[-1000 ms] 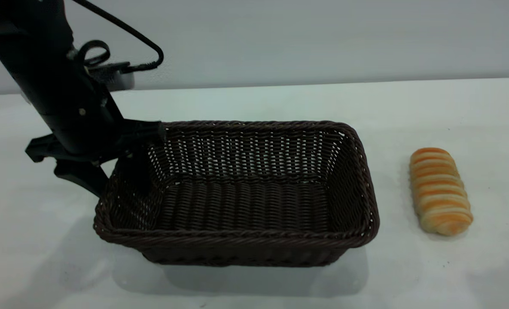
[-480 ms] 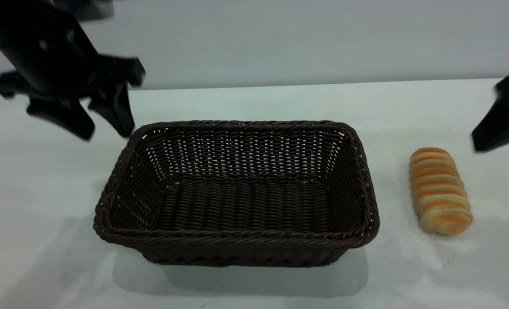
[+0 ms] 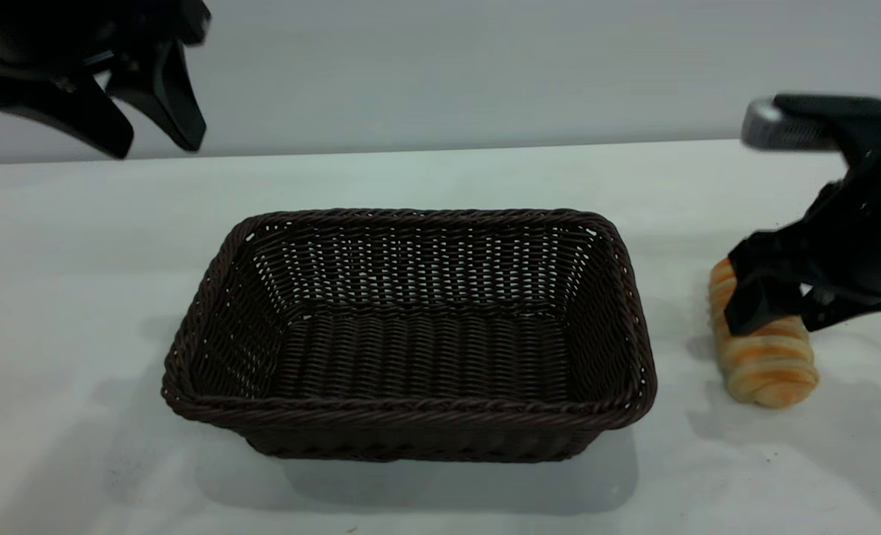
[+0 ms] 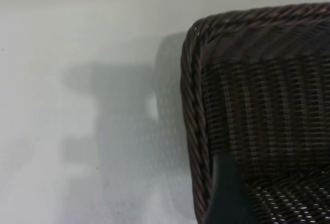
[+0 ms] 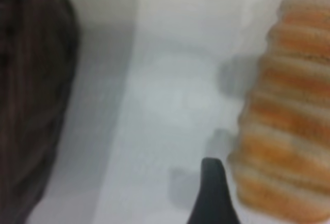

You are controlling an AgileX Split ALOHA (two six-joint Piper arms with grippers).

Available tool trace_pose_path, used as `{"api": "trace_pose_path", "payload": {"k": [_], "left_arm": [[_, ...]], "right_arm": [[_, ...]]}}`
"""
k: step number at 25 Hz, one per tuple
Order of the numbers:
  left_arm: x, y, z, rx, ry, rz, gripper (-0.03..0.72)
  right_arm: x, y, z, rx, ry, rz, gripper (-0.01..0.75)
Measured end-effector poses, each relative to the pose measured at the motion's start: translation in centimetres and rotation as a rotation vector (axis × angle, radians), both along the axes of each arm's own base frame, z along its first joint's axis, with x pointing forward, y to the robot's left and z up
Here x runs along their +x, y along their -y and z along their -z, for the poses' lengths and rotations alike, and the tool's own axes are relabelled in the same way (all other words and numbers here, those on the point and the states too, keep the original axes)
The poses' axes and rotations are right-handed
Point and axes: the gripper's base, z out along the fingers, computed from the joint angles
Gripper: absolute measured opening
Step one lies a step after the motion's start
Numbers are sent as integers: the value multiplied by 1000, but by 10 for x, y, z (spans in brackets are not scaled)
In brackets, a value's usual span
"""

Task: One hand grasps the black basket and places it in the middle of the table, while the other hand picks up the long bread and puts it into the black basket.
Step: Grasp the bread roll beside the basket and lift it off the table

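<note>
The black basket [image 3: 410, 334] stands upright and empty in the middle of the table [image 3: 440, 178]. My left gripper [image 3: 156, 148] hangs open and empty above the table, high over the basket's left end and apart from it. The left wrist view shows a basket corner [image 4: 258, 105] below one finger [image 4: 224, 193]. The long bread [image 3: 771, 371] lies on the table right of the basket. My right gripper [image 3: 778, 323] is open and low over the bread's middle, a finger on each side. The right wrist view shows one finger [image 5: 211, 193] beside the bread [image 5: 289, 121].
A grey wall runs behind the table's far edge. A gap of bare table separates the basket's right wall from the bread. The basket's side shows dark in the right wrist view [image 5: 31, 95].
My left gripper has risen up and away from the basket's left rim. My right gripper has come in from the right and dropped over the bread.
</note>
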Motion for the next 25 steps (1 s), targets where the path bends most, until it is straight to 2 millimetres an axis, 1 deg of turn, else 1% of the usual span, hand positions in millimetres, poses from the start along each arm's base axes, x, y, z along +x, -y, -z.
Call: {"api": "trace_pose_path", "payload": {"k": [3, 5, 6, 8, 9, 14, 15, 17, 19, 20, 22, 25], "left_arm": [[-4, -1, -12, -11, 33, 0, 544], [-7, -2, -19, -16, 52, 0, 544], [-8, -3, -22, -19, 60, 0, 544], [-10, -3, -25, -22, 68, 1, 544], [-11, -3, -27, -23, 74, 1, 544], [-16, -5, -37, -29, 95, 2, 544], [-17, -5, -39, -30, 101, 2, 544], [-19, -6, -43, -34, 115, 3, 544], [-20, -6, -46, -36, 123, 3, 544], [-20, -6, -46, -36, 125, 4, 544], [-21, -6, -47, -32, 127, 9, 544], [-21, -7, -46, -29, 122, 13, 544]], "right_arm": [[10, -1, 16, -11, -22, -3, 571], [14, -1, 23, -16, -31, -2, 554], [16, -1, 26, -20, -33, 0, 533], [17, 0, 30, -34, -30, 7, 467], [18, 1, 31, -43, -25, 10, 415], [20, 3, 32, -74, -5, 10, 91], [20, 4, 32, -77, -4, 5, 60], [20, 5, 32, -78, -4, 2, 38], [22, 7, 25, -73, 12, 0, 32], [23, 8, 17, -72, 34, -2, 31], [26, 8, -4, -63, 92, -8, 31], [27, 5, -49, -22, 201, -21, 31]]}}
